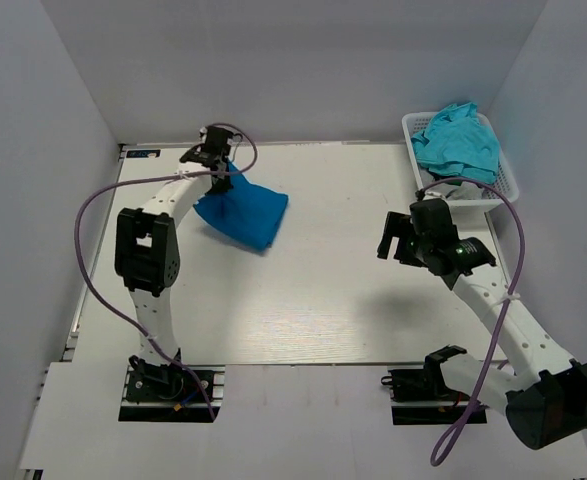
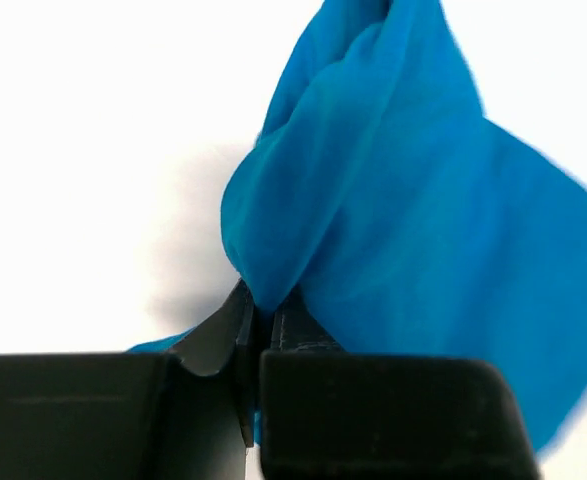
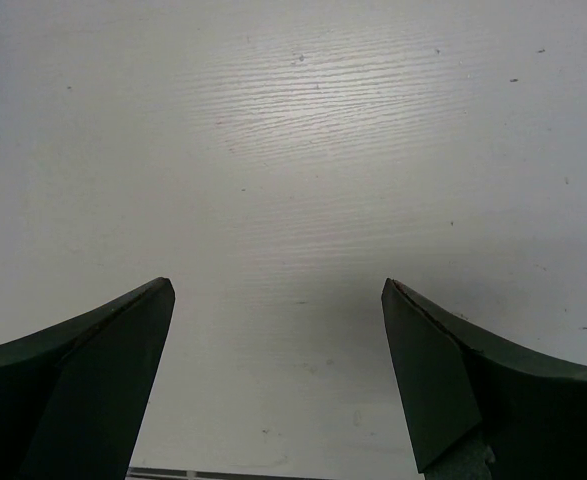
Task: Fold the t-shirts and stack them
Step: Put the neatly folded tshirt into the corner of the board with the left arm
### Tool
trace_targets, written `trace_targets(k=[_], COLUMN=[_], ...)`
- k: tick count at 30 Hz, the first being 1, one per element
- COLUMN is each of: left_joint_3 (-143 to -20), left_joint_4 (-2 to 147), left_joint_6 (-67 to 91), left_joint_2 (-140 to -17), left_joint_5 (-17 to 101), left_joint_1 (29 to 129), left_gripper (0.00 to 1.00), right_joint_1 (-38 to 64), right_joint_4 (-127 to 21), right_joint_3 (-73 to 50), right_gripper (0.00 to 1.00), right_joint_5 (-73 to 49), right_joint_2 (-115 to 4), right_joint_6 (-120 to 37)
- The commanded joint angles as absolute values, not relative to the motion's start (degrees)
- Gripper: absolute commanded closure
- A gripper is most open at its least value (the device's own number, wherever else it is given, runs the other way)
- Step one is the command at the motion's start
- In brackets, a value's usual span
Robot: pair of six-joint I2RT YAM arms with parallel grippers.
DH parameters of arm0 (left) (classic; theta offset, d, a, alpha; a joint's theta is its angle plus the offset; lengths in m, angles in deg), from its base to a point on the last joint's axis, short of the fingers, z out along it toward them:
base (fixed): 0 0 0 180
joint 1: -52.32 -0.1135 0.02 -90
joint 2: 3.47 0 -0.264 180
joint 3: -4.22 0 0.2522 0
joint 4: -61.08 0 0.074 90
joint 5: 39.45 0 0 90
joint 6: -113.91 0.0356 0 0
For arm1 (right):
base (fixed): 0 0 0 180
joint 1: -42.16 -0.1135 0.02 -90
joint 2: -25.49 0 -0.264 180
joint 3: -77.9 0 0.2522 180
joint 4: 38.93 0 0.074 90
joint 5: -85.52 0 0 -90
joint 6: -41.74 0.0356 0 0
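Listing what we find on the counter (image 1: 303,300), item by item.

Item one: royal blue t-shirt (image 1: 245,215), at ten o'clock on the counter in the top view. It is folded into a compact packet, one gathered corner raised and the rest lying on the surface.

Item two: left end effector (image 1: 218,165), clamped on that gathered corner. Its wrist view shows the jaws pressed together with blue cloth (image 2: 423,250) pinched between them.

Item three: right end effector (image 1: 393,240), at three o'clock. The jaws are spread wide and hold nothing, with only bare counter beneath them in its wrist view.

Item four: turquoise t-shirts (image 1: 458,140), a crumpled heap in the white basket (image 1: 410,125) at two o'clock.

Progress, in our judgement: early. Only the blue shirt is folded, no stack exists, and the turquoise ones have yet to leave the basket.

Not legible: we cannot count the shirts in the heap. The blue shirt's collar and sleeves are lost in its folds. The left wrist view crops its far edge.
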State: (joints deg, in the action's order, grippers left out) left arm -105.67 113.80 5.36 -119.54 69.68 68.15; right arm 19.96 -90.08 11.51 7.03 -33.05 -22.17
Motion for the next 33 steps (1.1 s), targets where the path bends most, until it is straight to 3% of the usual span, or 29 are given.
trace_targets(k=[1, 8, 19, 31, 33], left_joint_3=[-112.0, -123.1, -138.4, -141.6, -142.6], left_joint_4=[114.5, 114.9, 111.2, 107.0, 107.0], left_joint_6=[8.4, 10.3, 17.7, 19.8, 19.2], left_joint_2=[-119.1, -127.7, -140.6, -144.5, -144.5], left_joint_5=[74.5, 72.5, 70.8, 67.2, 65.6], left_joint_1=[63.5, 54.2, 45.2, 40.3, 40.3], left_gripper=[1.0, 1.0, 1.0, 1.0, 0.96], right_joint_1=[20.1, 20.2, 20.4, 21.0, 21.2], right_joint_4=[-90.0, -91.4, -99.1, -98.7, -98.7], right_joint_3=[8.2, -2.6, -31.3, -35.1, -35.2], right_gripper=[0.1, 0.1, 0.1, 0.1, 0.1], right_joint_5=[9.0, 3.5, -1.2, -2.8, -3.3], right_joint_2=[-35.2, -41.7, -60.3, -63.4, -63.5], right_joint_6=[-23.5, -25.0, -32.0, -32.1, -32.3])
